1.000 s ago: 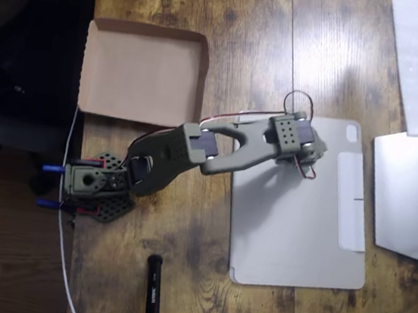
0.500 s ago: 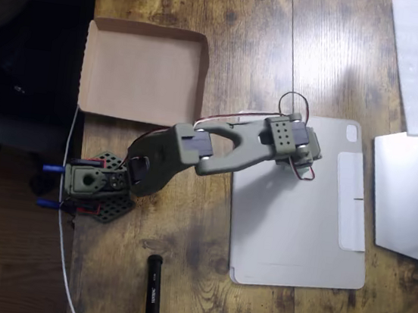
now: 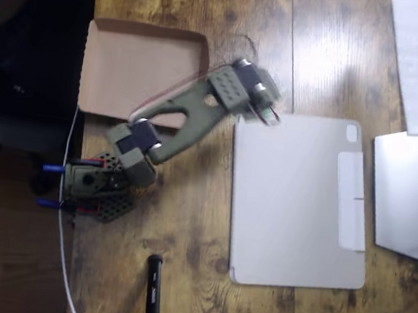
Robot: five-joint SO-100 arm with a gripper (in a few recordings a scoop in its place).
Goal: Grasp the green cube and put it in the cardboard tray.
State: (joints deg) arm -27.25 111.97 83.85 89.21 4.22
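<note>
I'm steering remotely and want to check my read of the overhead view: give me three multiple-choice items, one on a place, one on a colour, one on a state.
1. Where does the arm's wrist end sit in the overhead view?
A. Over the middle of the grey tablet case
B. Over bare wood between the cardboard tray and the grey tablet case
C. Beyond the picture's bottom edge

2. What colour is the cardboard tray?
A. Brown
B. White
C. Blue

3. What lies on the grey tablet case?
A. A stack of cubes
B. The arm's base
C. Nothing visible

Answers:
1 B, the blurred wrist end is just right of the tray's rim and above the case's upper left corner.
2 A, plain brown board.
3 C, its visible surface is bare.
</note>
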